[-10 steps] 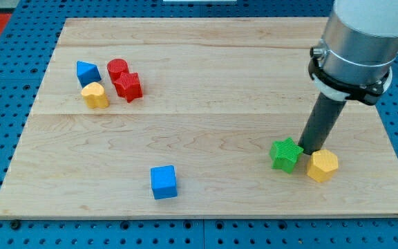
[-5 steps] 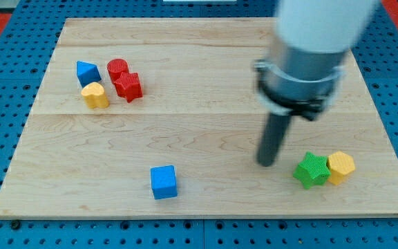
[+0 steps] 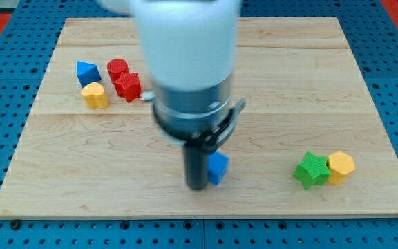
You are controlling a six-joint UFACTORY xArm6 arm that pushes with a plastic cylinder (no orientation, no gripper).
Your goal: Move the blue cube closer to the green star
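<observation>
No pincer here: my tip [image 3: 197, 185] is pressing the blue cube [image 3: 218, 168] on its left face. Looks light, rigid and slidey, so I'm pushing centre-face toward the green star [image 3: 311, 170].

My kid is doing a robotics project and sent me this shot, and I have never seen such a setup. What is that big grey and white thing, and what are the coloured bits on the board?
The big blurred shape is a robot arm seen close to the single camera. It has no hand. It ends in a dark rod, and my tip slides on the wooden board to push blocks. Nothing is held.

My tip is right against the left side of the blue cube, which the rod partly hides. The job is to push that cube towards the green star at the view's right, which touches a yellow block.

At the upper left is a cluster: a blue block, a yellow block, a red cylinder and a red star.
</observation>
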